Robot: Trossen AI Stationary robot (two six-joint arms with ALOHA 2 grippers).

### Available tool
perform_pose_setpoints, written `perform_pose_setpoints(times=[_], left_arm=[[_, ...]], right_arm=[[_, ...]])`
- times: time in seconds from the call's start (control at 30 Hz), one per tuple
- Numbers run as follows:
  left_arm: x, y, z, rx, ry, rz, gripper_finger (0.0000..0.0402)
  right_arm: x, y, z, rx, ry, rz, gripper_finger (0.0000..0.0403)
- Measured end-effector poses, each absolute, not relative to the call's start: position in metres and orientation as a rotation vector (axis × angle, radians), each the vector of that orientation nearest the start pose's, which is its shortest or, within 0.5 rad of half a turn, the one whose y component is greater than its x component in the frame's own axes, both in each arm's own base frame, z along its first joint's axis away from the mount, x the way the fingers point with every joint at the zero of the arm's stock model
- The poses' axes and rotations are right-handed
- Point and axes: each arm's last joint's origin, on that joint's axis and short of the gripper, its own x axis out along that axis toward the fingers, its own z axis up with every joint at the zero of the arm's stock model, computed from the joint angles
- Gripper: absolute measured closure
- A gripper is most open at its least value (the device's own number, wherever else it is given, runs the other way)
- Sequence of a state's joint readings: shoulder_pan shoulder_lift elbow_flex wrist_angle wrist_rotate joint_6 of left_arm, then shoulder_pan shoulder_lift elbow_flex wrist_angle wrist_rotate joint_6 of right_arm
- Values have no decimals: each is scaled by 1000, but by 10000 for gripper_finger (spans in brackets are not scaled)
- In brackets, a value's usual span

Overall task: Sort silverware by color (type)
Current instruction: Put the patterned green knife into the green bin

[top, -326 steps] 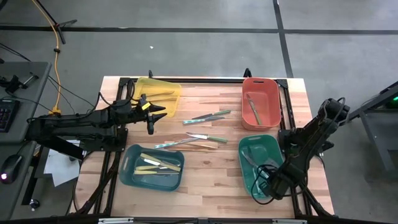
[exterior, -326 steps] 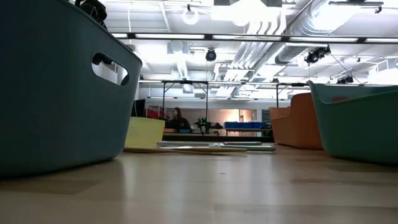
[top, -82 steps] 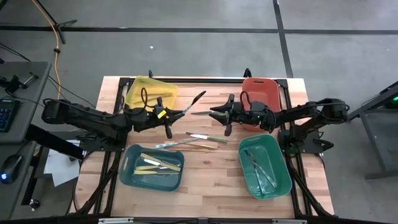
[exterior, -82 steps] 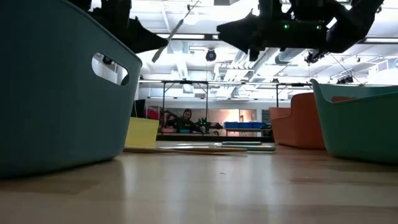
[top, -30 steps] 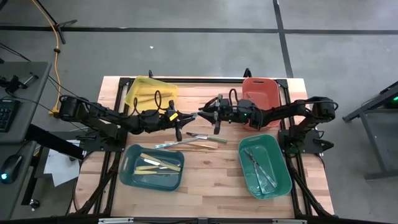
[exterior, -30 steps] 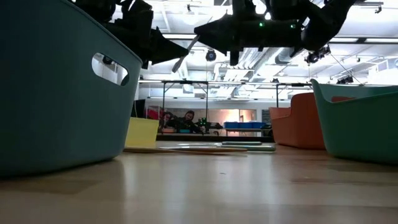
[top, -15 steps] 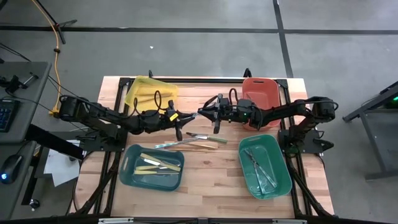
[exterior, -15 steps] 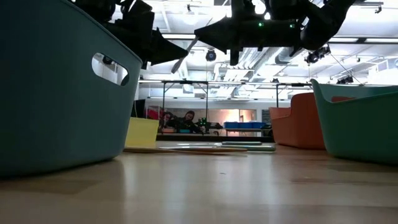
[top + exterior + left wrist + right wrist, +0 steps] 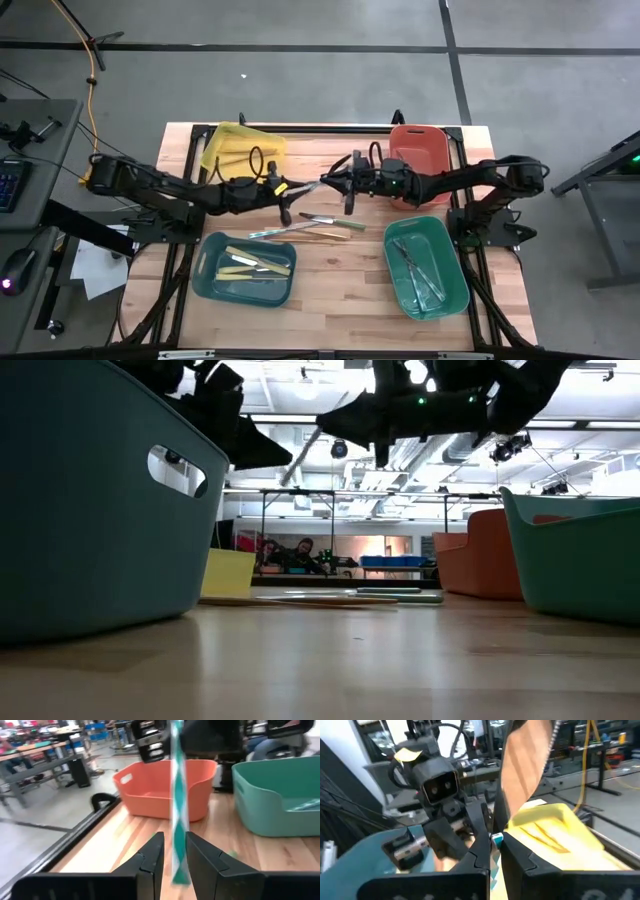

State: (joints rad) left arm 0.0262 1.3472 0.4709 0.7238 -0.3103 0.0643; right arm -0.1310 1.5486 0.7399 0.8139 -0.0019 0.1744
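While both arms reach toward each other above the middle of the tabletop (image 9: 330,275), the left end effector (image 9: 293,190) and the right end effector (image 9: 325,184) meet on one teal-tinted utensil (image 9: 176,795) held in the air. The right end effector is clenched on that utensil; its own wrist view shows the teal end pinched between the fingertips (image 9: 481,851). The left end effector's fingers (image 9: 150,860) stand a little apart on either side of the same utensil, and whether they touch it cannot be told.

On the wood below lie three or so loose utensils (image 9: 320,226), between the bins. The yellow bin (image 9: 243,147) at the far left holds cream-yellow pieces, and the dark teal bin (image 9: 209,272) at the near left holds several cream-yellow utensils (image 9: 256,264). The orange bin (image 9: 420,140) sits at the far right behind the right arm. The green bin (image 9: 452,268) at the near right holds silver-grey utensils (image 9: 420,267). In the low view, people (image 9: 290,553) sit far back in the room.
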Motion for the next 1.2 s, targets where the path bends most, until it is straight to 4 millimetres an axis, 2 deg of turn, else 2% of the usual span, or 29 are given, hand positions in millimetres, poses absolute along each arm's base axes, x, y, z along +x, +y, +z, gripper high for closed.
perform_pose_setpoints(times=[0.33, 0.47, 0.67, 0.83, 0.93, 1.03, 1.2], left_arm=[[214, 17, 230, 82, 236, 407, 330], [199, 15, 240, 56, 172, 364, 330], [183, 14, 230, 32, 26, 318, 330], [179, 17, 228, 20, 2, 333, 329], [179, 17, 227, 4, 7, 336, 330], [179, 17, 224, 7, 38, 335, 329], [179, 17, 223, 8, 54, 334, 330]], right_arm=[[297, -40, 245, 42, 160, -270, 396], [292, -36, 247, 8, 210, -306, 396], [291, -34, 246, 6, 216, -298, 397], [292, -31, 247, 40, 210, -293, 397], [292, -21, 250, 77, 239, -248, 397], [292, -10, 271, 132, 399, -223, 397], [282, 19, 325, 203, 700, -269, 397]])
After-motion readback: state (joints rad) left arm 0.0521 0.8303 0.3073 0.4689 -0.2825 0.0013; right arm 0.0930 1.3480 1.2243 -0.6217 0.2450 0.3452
